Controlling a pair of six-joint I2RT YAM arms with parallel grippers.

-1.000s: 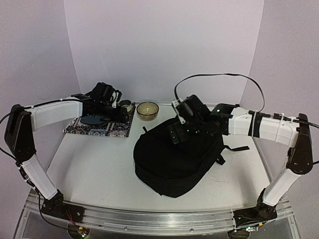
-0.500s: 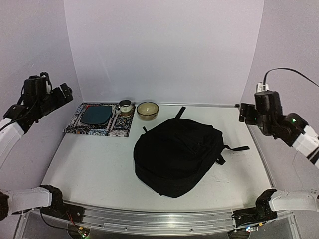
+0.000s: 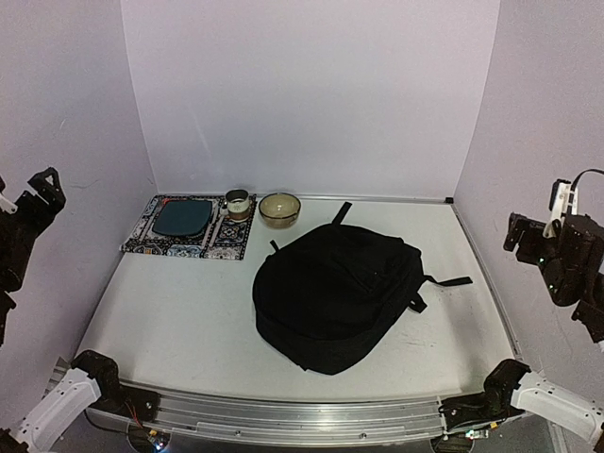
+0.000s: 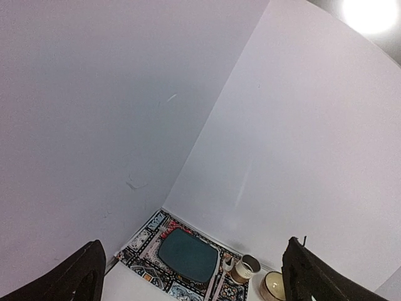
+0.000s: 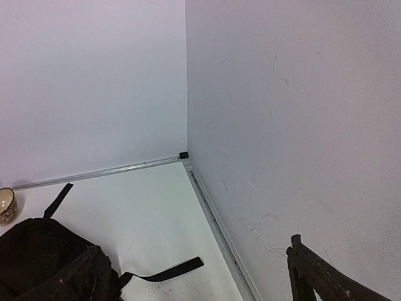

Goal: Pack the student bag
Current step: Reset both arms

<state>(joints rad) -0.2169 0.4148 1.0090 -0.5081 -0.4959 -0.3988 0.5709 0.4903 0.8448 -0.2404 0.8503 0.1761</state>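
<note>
While both arms hang out at the sides, well apart from every item, the white table (image 3: 189, 321) carries the following.

Item 1: student bag (image 3: 338, 297), black fabric backpack, rounded. It lies flat on the table, right of centre and nearer the front edge than the back wall. Its top loop (image 3: 341, 212) points to the back wall; one black strap (image 3: 448, 280) trails flat to the right. Nothing touches it.

Item 2: patterned mat (image 3: 142, 241), far left corner, flat.

Item 3: dark teal plate (image 3: 184, 218), on the mat.

Item 4: small cup (image 3: 238, 203), upright, at the mat's right end, just beside the plate.

Item 5: tan bowl (image 3: 279, 209), upright on the bare table, just right of the cup, near the bag's top loop but apart from it.

Item 6: left gripper (image 4: 193, 269), raised by the left wall, fingers spread wide, nothing between them.

Item 7: right gripper (image 5: 194, 263), raised by the right wall, fingers spread wide, nothing between them.
</note>
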